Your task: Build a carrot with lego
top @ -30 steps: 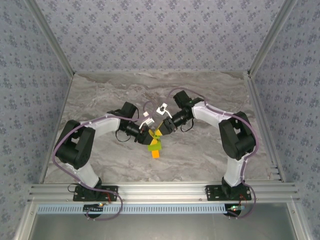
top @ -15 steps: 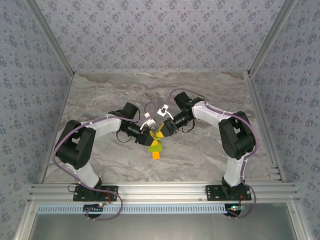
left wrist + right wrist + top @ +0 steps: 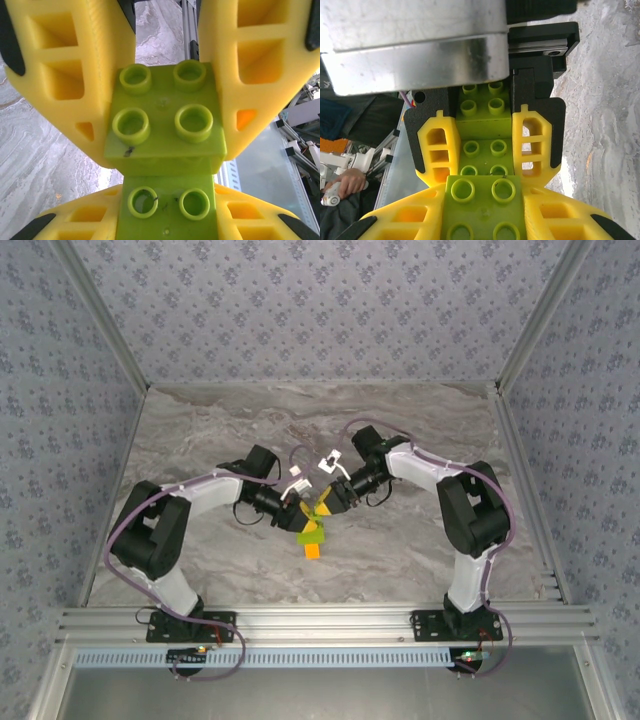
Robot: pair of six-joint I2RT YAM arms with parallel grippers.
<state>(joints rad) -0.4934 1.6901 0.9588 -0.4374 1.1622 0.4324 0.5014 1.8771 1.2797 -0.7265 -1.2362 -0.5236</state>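
Distant overhead view of the table (image 3: 420,540) from its near edge; both wrist views close-up, apparently on shared bricks (image 3: 165,120).

lego (image 3: 311,532) blocking centre, open table (image 3: 200,430) around

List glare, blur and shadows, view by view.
Top external: even light, sharp, only faint soft shadows on the table. Left wrist: lime-green bricks crisp and evenly lit, background softer. Right wrist: glare blows out the silver housing at the top.
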